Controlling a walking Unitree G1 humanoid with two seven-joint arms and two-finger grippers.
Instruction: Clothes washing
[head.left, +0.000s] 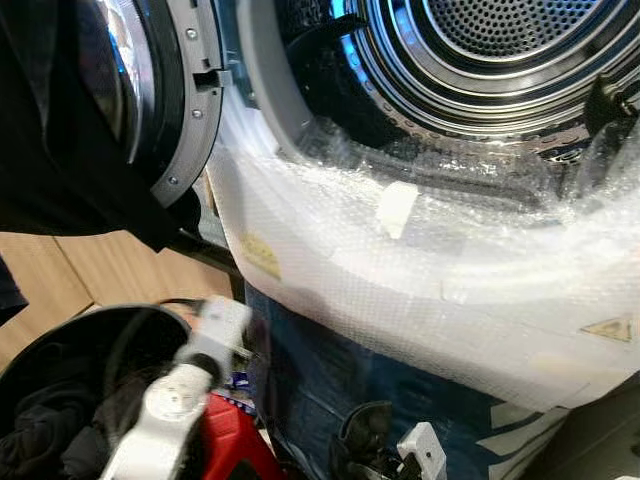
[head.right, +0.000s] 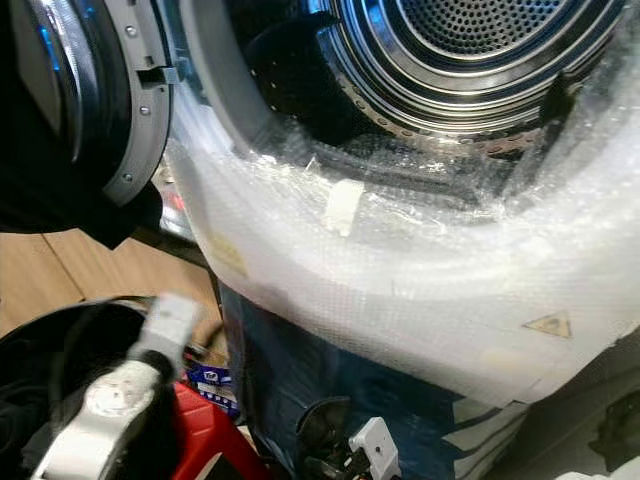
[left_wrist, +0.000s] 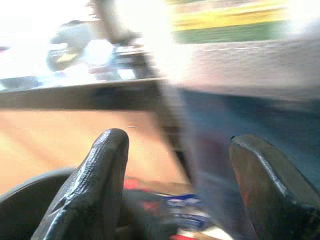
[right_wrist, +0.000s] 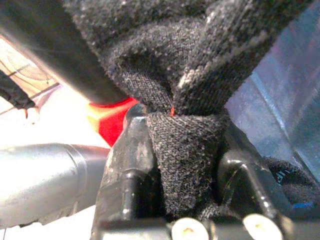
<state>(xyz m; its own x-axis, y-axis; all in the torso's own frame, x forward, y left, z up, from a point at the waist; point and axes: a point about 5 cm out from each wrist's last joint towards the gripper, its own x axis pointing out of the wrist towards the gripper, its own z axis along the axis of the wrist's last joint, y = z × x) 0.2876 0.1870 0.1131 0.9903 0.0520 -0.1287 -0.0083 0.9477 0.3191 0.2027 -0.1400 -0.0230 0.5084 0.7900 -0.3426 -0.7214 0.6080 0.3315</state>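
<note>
The right gripper (right_wrist: 182, 165) pinches a dark knitted garment (right_wrist: 185, 65); the left gripper (left_wrist: 175, 185) is spread open near the washing machine (head.left: 420, 250). The garment's long axis cannot be told.

The washing machine drum (head.left: 500, 45) is shiny silver steel dotted with small holes, ringed by a grey door seal (head.left: 262, 80). Clear, whitish bubble wrap (head.left: 420, 270) covers the white front, with yellow triangle stickers (head.left: 608, 328). The panel (head.left: 330, 385) below is dark blue. The floor (head.left: 60, 275) is light wood. The garment (right_wrist: 185, 100) is dark charcoal knit with pale flecks. The basket (head.left: 50, 350) is black.
</note>
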